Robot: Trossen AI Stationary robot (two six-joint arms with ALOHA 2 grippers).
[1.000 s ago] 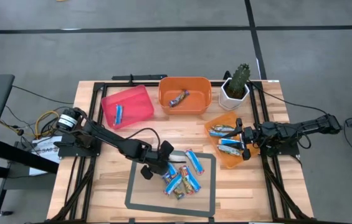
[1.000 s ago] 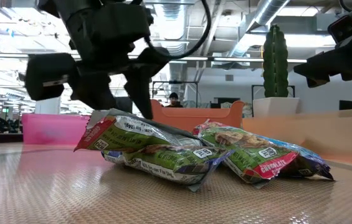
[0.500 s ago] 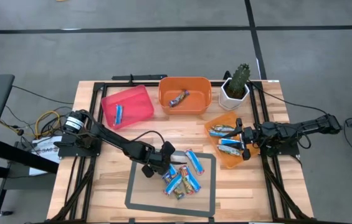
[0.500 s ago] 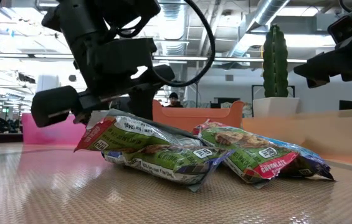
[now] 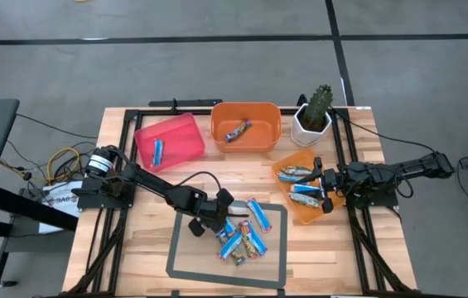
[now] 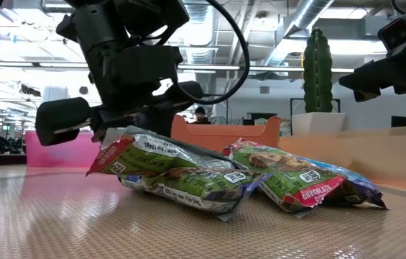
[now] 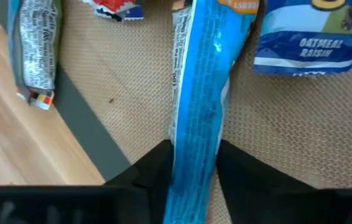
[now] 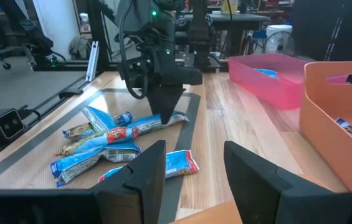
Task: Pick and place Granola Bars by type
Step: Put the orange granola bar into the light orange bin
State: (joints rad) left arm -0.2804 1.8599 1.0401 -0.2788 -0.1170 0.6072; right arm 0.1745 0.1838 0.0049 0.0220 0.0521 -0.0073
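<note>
Several granola bars (image 5: 242, 236), mostly in blue wrappers, lie heaped on a grey-framed mat (image 5: 182, 263). My left gripper (image 5: 219, 217) stands at the pile's left edge, pointing down, shut on one blue bar (image 7: 199, 93). The low view shows green and blue wrappers (image 6: 181, 169) in front of that gripper (image 6: 141, 119). One blue bar (image 5: 157, 151) lies in the pink bin (image 5: 180, 132), and a brown one (image 5: 237, 130) in the orange bin (image 5: 246, 112). My right gripper (image 8: 194, 165) is open, hovering over an orange tray (image 5: 304, 211) with a few bars (image 5: 300, 174). My left gripper pinches the long blue bar by one end (image 7: 194, 155) between its two fingers (image 7: 156, 169), which come from above, slanting from the table's left. The bar runs straight out from between the fingers, along them. The rest of it (image 8: 135, 130) lies flat on the mat.
A potted cactus (image 5: 315, 108) stands at the far right, beside the orange bin. A single blue-wrapped bar (image 7: 37, 46) lies apart at the mat's edge. Bare wooden tabletop (image 5: 142, 240) stretches left of the mat. Cables (image 5: 64, 161) trail off the table's left side.
My left gripper has sunk toward the mat and moved slightly right, onto the pile's left edge, tipping as it went. The bars have stayed where they lay.
</note>
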